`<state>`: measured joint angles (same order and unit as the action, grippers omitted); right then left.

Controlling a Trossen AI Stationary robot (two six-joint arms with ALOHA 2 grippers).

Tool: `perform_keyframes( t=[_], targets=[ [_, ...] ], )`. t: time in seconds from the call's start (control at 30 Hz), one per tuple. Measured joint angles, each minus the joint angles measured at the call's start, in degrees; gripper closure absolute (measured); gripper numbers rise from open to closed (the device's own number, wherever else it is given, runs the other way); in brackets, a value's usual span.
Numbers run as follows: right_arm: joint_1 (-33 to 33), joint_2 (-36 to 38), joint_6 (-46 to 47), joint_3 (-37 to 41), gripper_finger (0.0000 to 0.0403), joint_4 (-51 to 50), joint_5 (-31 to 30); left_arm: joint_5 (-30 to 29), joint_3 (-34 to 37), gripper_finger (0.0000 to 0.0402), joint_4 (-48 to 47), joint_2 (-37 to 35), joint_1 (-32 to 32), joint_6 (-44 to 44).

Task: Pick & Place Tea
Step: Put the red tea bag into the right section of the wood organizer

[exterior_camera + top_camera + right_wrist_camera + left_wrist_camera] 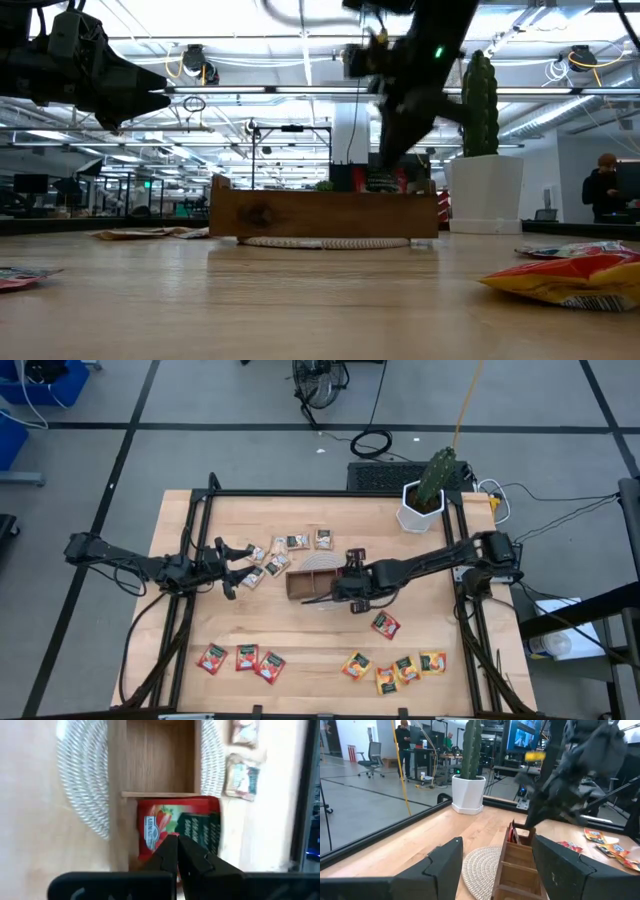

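From above, the right end effector [352, 592] hangs over the near end of the wooden tray [300, 582] at mid-bench; the left end effector [226, 568] waits beside the beige sachets [272, 560], fingers spread and holding nothing; red sachets [240, 659] lie along the front left, orange-yellow sachets [395, 668] front right, one stray red sachet [385, 624] just right of the tray, so the right arm is plainly the nearer.

At bench level the tray [322, 214] sits on a woven mat [322, 242]; the cactus pot [484, 192] stands behind.

The left wrist looks past its parted fingers [445, 865] along the tray's [517, 865] length.

The right wrist shows its end effector [177, 846] pressed together over a red sachet [177, 831] standing in the end compartment; I judge it still pinched by its edge; the middle compartment [159, 757] beyond is bare.
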<state>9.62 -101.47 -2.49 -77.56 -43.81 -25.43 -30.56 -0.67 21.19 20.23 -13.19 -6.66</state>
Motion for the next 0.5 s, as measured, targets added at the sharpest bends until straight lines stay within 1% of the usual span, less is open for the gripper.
perform_keyframes(
  t=[0.1,0.17,0.23,0.3,0.33,0.4,0.43,0.5],
  targets=[
    [2.6,4.3,5.5,0.0,0.0403,-4.0,0.7,0.0,0.0,0.0162,0.0,0.0,0.0,0.0],
    [4.7,7.5,10.4,0.0,0.0403,-7.3,5.0,0.0,0.0,0.0162,0.0,0.0,0.0,0.0],
    [6.6,10.3,17.7,0.3,0.0403,-8.8,9.9,0.0,0.0,0.0162,0.0,0.0,0.0,0.0],
    [8.7,13.1,26.3,2.1,0.0402,-8.0,12.0,0.0,0.0,0.0162,0.0,0.0,0.0,0.0],
    [9.8,14.4,29.5,3.3,0.0398,-7.1,12.2,0.0,0.0,0.0162,0.0,0.0,0.0,0.0],
    [12.4,16.8,32.4,6.8,0.0381,-3.2,12.3,0.0,0.0,0.0163,0.0,0.0,0.0,0.0],
    [13.6,17.6,33.6,8.8,0.0367,0.6,12.6,0.0,0.0,0.0162,0.0,0.0,0.0,0.0],
    [15.3,18.6,35.1,13.6,0.0328,12.8,15.4,0.0,0.0,0.0163,0.0,0.0,0.0,0.0]
  ],
)
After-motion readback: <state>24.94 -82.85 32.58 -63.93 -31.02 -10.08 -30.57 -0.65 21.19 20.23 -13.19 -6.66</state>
